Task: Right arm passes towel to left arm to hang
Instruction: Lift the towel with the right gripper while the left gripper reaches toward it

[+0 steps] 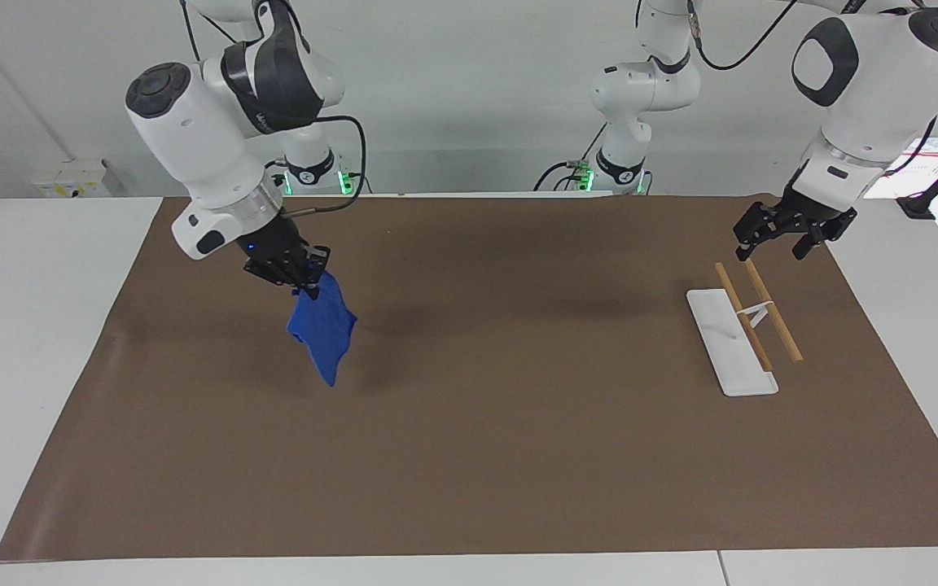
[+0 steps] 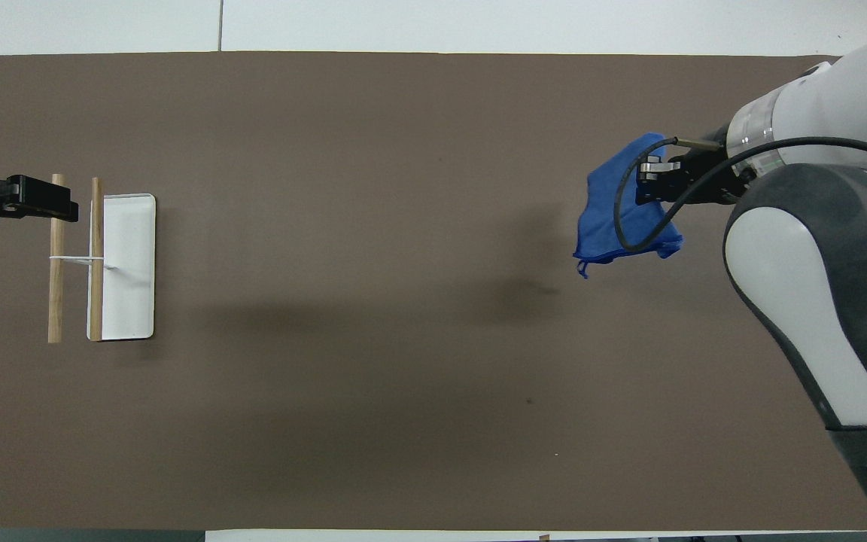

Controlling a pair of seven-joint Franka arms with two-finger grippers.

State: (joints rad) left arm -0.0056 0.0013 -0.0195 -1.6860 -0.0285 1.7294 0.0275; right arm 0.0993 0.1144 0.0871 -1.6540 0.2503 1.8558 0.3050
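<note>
White right arm's black two-finger gripper [image 1: 304,281] clamped tight on top edge of the small bright blue microfibre towel [image 1: 323,330], which hangs limp in the air over the brown table mat [image 1: 469,456], at the right arm's end, well apart from the white rack base with two wooden rods [image 1: 742,325]. White left arm's black two-finger gripper [image 1: 788,233], fingers spread wide and empty, waits high above the rods, toward their ends farthest from the robots, not touching the rack.
</note>
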